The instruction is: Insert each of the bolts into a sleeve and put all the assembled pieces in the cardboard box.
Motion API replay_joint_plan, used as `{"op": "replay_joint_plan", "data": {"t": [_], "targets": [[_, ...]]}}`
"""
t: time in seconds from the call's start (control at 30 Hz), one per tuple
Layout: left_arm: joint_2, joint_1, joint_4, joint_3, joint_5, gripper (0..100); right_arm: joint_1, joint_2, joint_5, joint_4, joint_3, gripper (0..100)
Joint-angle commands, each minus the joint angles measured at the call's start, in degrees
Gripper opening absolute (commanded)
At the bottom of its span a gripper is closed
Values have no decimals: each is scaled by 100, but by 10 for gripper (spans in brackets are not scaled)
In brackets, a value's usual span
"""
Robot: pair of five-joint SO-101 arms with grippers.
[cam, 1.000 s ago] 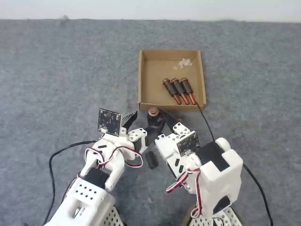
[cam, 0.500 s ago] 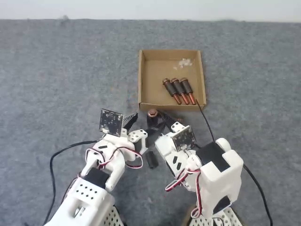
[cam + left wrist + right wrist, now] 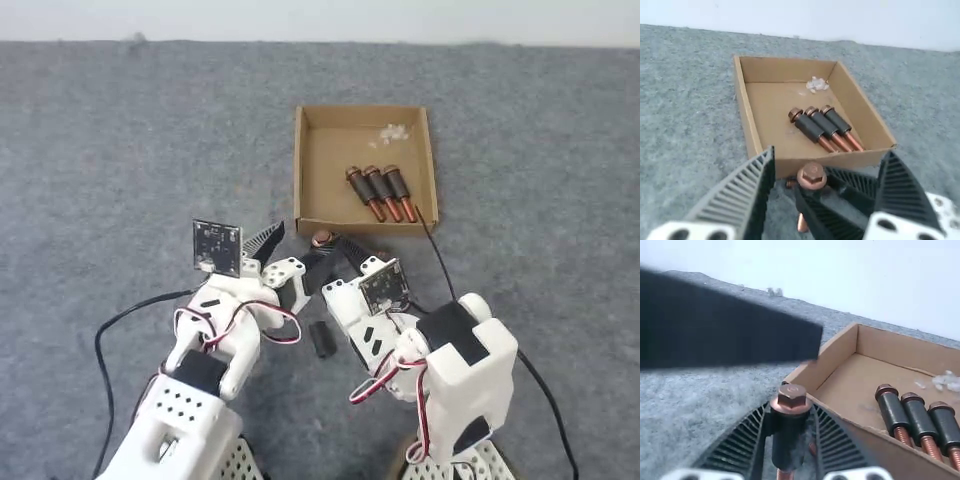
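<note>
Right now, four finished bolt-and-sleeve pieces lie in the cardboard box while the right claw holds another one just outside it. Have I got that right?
Not quite. The cardboard box holds three sleeved bolts, not four, as the high view shows. The rest stands: the right claw does hold another piece just outside the box.

Three sleeved bolts [image 3: 382, 193] lie in the box [image 3: 335, 165] at upper centre. Just below it, the right pincer [image 3: 325, 252] grips a bolt [image 3: 322, 239], the left pincer [image 3: 283, 258] spread beside it; a sleeve [image 3: 322, 338] lies lower.
</note>
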Motion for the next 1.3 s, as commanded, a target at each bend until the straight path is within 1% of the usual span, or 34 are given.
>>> {"op": "replay_joint_plan", "data": {"t": [0.0, 0.07, 0.2, 0.23, 0.3, 0.37, 0.53, 0.6, 0.7, 0.83, 0.9, 1.07, 1.17, 1.27], "targets": [[-633, -378, 123, -259, 273, 306, 119, -400, -18, 4, -229, 6], [-976, -738, 387, -233, 352, 243, 180, -400, -9, 4, -229, 6], [-1635, -1169, 985, -163, 343, 15, 198, -400, -9, 4, -211, 6], [-1785, -1240, 1169, -110, 343, 5, 198, -400, -9, 4, -202, 6], [-2084, -1301, 1582, 119, 334, 39, 198, -400, -9, 4, -185, 6], [-2382, -1336, 2048, 409, 334, 44, 198, -400, -9, 4, -167, 6], [-3059, -1451, 4132, 409, 325, 47, 198, -453, 0, 4, -62, 6], [-3314, -1503, 4677, 391, 176, 47, 198, -453, 0, 4, -62, 6], [-3455, -1758, 4993, 382, -431, 47, 295, -462, 0, -48, -62, 6], [-3367, -1776, 5125, 382, -1380, 47, 382, -629, 0, -4, -9, 6], [-3367, -1767, 5134, 382, -1530, 46, 382, -848, 0, -4, 185, 6], [-3358, -1802, 5152, 382, -1538, 45, 400, -1552, 105, 92, 747, 6], [-3358, -1811, 5196, 382, -1670, 47, 593, -2009, 501, 699, 809, 6], [-3367, -1811, 5204, 382, -2286, 47, 919, -2563, 571, 1402, 800, 6]]}}
